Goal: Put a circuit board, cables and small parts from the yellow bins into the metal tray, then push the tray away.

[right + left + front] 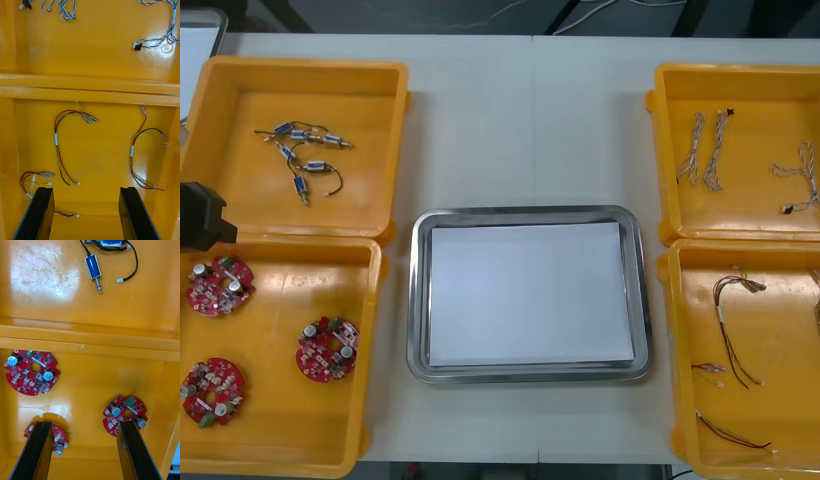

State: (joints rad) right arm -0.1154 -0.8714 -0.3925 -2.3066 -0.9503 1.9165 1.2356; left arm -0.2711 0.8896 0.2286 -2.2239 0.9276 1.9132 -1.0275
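The metal tray [528, 218], white inside, lies mid-table between the yellow bins. My left gripper [82, 452] hangs open over the near left bin [280, 430], which holds three round red circuit boards [32, 372] [125, 414] [60, 438]. One board lies by each finger, and the third lies farther off. My right gripper [88, 213] is open above the near right bin [780, 420], where red and yellow cables [62, 146] [144, 157] lie loose. Nothing sits between either pair of fingers.
The far left bin [360, 150] holds small metal parts [300, 150] with black cables. The far right bin [750, 210] holds twisted blue and white cables [705, 150]. A black part of my left arm [198, 215] shows at the left edge.
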